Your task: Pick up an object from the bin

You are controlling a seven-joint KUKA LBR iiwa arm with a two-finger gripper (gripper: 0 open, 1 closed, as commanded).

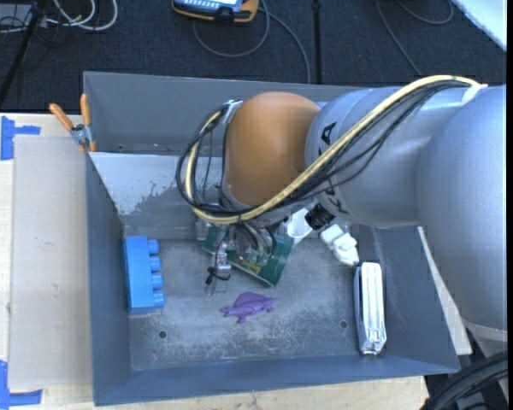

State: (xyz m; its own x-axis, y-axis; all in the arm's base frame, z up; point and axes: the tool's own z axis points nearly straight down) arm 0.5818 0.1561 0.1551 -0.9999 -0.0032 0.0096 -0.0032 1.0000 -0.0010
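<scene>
My gripper (215,273) hangs under the orange wrist cover, low over the bin floor near the middle. A small purple toy animal (250,306) lies on the floor just right of and in front of it, apart from it. A flat green piece (274,265) sits right beside the gripper, partly hidden by it; whether it is a loose thing I cannot tell. Left of the gripper, a blue building brick (144,272) lies lengthwise, a clear gap away.
A long silver-white packet (370,306) lies along the bin's right side. A white and black object (336,239) peeks out from under the arm. The arm covers the back right of the bin. Bare floor lies between the brick and the gripper.
</scene>
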